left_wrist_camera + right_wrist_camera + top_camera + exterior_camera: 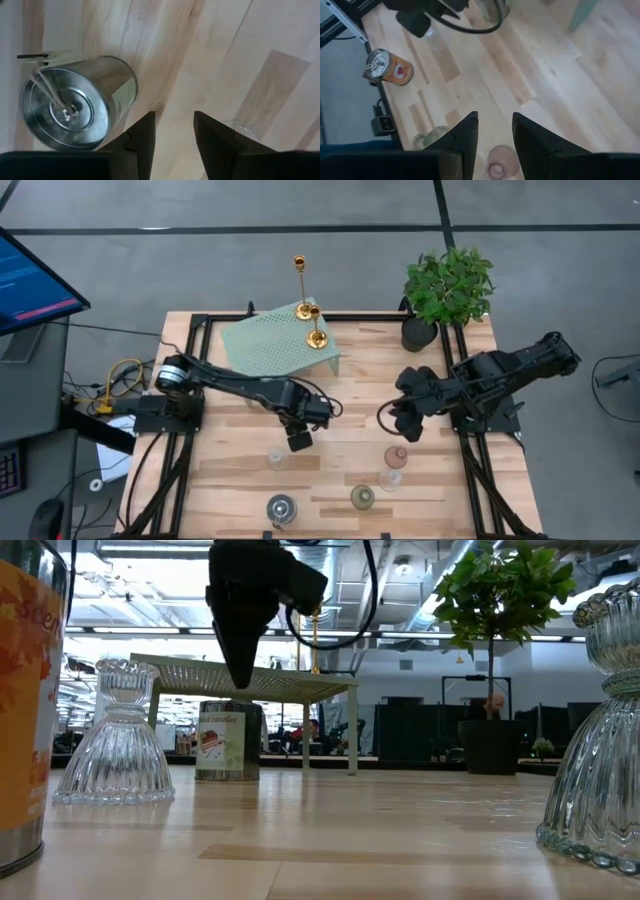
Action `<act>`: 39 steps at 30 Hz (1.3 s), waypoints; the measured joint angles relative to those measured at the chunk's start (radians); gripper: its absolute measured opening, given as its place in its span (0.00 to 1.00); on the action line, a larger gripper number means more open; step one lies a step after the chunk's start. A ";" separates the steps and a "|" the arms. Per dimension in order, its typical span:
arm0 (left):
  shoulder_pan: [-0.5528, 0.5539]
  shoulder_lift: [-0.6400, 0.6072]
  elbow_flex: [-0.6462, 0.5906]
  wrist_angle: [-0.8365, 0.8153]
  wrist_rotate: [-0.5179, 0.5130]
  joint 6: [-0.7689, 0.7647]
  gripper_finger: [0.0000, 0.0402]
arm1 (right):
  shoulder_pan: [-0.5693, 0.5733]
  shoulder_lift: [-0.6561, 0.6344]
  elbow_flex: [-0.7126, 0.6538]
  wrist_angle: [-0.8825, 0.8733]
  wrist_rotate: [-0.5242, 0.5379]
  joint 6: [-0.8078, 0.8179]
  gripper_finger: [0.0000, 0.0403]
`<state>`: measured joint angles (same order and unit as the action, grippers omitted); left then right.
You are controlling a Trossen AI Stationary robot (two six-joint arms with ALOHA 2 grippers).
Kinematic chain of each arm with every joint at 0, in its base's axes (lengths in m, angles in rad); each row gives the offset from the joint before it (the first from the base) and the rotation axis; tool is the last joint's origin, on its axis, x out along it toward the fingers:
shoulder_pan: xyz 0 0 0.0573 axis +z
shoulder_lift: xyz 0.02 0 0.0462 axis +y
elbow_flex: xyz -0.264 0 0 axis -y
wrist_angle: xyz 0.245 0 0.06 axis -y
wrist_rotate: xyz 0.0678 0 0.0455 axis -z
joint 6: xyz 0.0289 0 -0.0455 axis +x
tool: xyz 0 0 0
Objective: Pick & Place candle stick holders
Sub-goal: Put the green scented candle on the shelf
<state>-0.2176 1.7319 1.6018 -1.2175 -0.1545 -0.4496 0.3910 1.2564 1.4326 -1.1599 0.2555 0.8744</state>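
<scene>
My left gripper (298,440) hangs over the middle of the table, pointing down, open and with nothing between its fingers (174,122). A clear glass candle stick holder (277,460) stands on its base just nearer than it; its rim shows behind one finger (241,129). A silvery tin with a wick (70,110) stands beside the gripper. My right gripper (402,423) waits open at the right, above a pink glass holder (498,161). Two gold candlesticks (316,330) stand on the mint rack (270,345).
An orange-labelled tin (281,508), a greenish glass holder (362,497), a pink one (396,456) and a clear one (390,478) stand along the near part of the table. A potted plant (445,290) stands at the far right corner.
</scene>
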 joint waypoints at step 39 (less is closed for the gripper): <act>0.056 -0.014 0.021 -0.162 -0.046 0.139 0.35 | -0.130 0.000 0.000 0.103 -0.134 0.009 0.28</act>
<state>-0.1616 1.7180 1.6230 -1.3797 -0.2008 -0.3107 0.2609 1.2564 1.4326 -1.0572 0.1212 0.8829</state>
